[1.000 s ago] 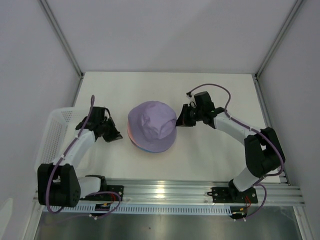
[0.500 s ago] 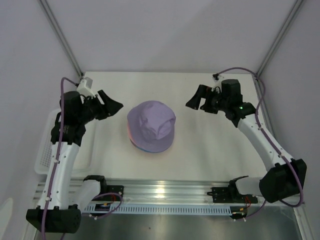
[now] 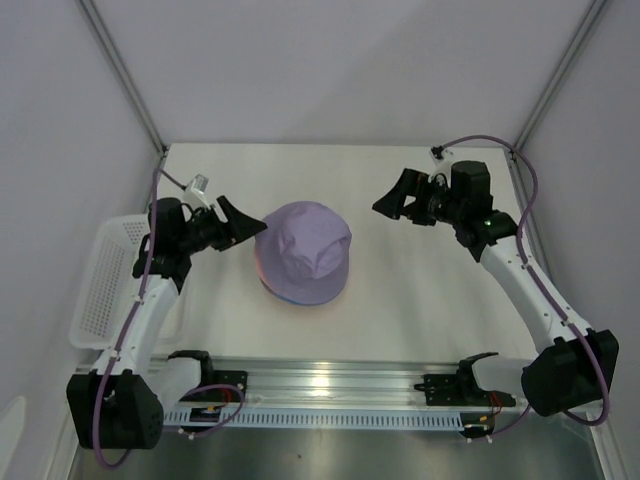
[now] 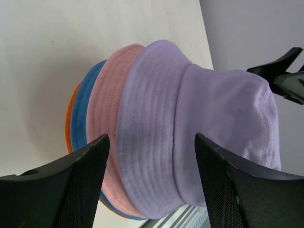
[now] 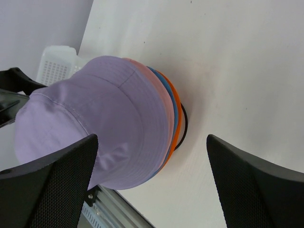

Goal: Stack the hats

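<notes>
Top external: hats (image 3: 303,250) stacked (lavender uppermost).

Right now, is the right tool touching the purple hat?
Apart. The top view shows bare table between the right tool and the lavender bucket hat.

The left gripper (image 3: 250,228) hangs by the left side of the hat stack, jaws wide apart, empty. The right gripper (image 3: 388,203), a little right of the hats, gapes likewise.

We are in a lab test booth: plain white walls (image 3: 330,70) on metal posts (image 3: 122,75) enclose a white table (image 3: 430,310), with robot arms (image 3: 520,283) bolted to an aluminium rail (image 3: 330,382).
</notes>
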Controlling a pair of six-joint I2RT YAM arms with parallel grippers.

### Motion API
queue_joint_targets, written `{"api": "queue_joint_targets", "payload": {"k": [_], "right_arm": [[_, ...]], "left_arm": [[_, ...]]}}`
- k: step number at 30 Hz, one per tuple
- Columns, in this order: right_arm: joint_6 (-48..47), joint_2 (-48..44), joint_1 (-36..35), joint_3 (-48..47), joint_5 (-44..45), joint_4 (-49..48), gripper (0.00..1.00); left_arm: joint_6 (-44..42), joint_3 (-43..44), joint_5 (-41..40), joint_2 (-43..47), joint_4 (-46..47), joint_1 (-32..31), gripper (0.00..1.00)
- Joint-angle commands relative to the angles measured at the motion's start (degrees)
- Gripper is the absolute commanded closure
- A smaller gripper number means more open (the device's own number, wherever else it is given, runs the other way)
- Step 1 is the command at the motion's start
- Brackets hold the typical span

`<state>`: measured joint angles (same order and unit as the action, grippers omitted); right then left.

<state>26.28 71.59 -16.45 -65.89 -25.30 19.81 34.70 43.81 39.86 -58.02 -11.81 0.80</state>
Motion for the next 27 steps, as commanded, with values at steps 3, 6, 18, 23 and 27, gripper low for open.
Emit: {"api": "queue_joint_targets", "payload": {"k": [3,6,18,23,27], "right_arm": [[1.8,1.2,-1.0,2.4,-2.4,-4.2,0.0],[1.8,1.3,-1.1,2.2,-2.3,-4.2,0.0],[2.1,3.7,-4.3,-1.3,-2.8,-6.1,0.0],[2.3,4.2,-4.6,-1.5,-2.5,-6.5,0.01],[2.0,4.3,-4.7,-1.8,-2.1,-6.2,0.0]], "left_arm": [[1.2,-1.0,1.3,-2.3,7.7,0.6,0.28],[2.9,-2.7,3.2,-3.3,11.0,0.6,0.37],[5.2,-4.0,6.4,-4.6,15.1,0.5,0.56],[5.0,-3.7,6.3,-6.0,12.9,0.5,0.93],[4.8,-4.2,2.3,-7.3,8.2,0.5,0.99]]}}
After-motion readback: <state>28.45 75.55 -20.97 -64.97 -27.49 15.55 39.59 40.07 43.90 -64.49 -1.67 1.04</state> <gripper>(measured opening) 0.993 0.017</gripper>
